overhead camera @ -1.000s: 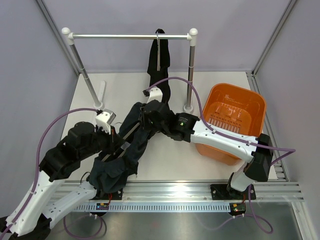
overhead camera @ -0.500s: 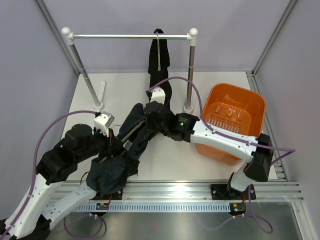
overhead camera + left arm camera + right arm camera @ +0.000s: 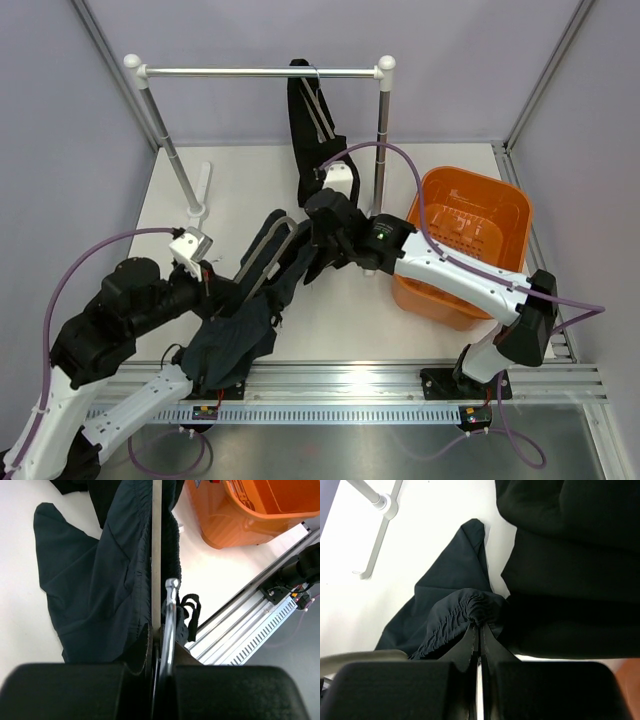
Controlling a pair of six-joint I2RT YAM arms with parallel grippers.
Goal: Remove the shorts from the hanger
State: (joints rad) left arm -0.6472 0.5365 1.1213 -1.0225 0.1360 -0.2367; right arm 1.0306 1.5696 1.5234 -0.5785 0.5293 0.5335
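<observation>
Showing only wrist-side: right hand (image 3: 480,629) pinches shorts (image 3: 454,611), left hand (image 3: 160,637) grips hanger (image 3: 156,540).

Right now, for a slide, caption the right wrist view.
Right gripper pinching the gathered waistband of navy shorts, beside a second black pair.

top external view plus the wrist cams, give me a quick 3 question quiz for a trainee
1. True or false: a pair of shorts lies in the orange basket.
2. What is the right gripper pinching? A) the rail B) the gathered waistband of the navy shorts C) the basket rim
3. Fill in: the left gripper is shut on the metal ____.

Key: 1 false, nothing shows in the basket; 2 B; 3 hanger.
</observation>
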